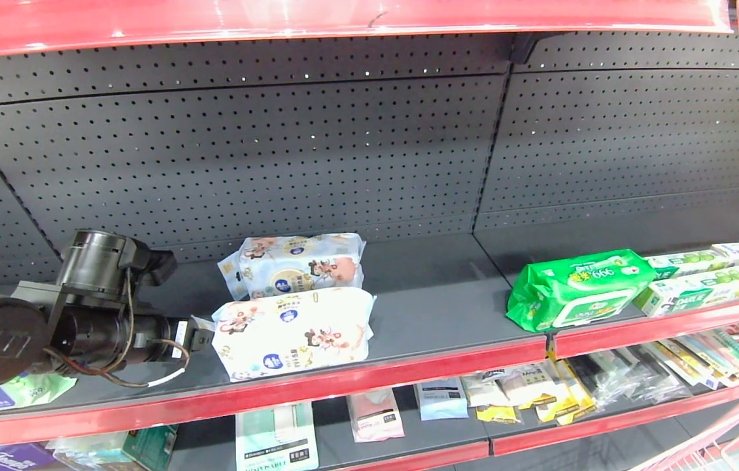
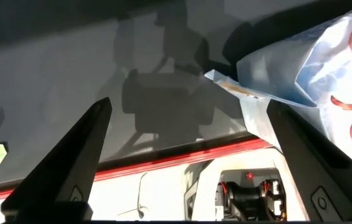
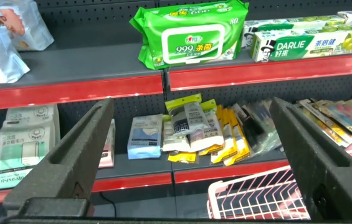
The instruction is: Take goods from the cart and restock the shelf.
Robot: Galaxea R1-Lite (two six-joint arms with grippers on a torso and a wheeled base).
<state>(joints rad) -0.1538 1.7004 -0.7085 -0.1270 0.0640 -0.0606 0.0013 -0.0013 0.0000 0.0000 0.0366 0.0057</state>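
Head view: front tissue pack lies just beside left end effector.

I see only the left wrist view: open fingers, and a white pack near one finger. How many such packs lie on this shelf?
Observer: Two. The front pack lies at the shelf's edge, and a second pack lies just behind it.
Operator: What lies farther to the right on this level?
Observer: A green pack lies on the next section, with boxes on its right.
Operator: And the right gripper, is it busy?
Observer: No. The right gripper is open and holds nothing.
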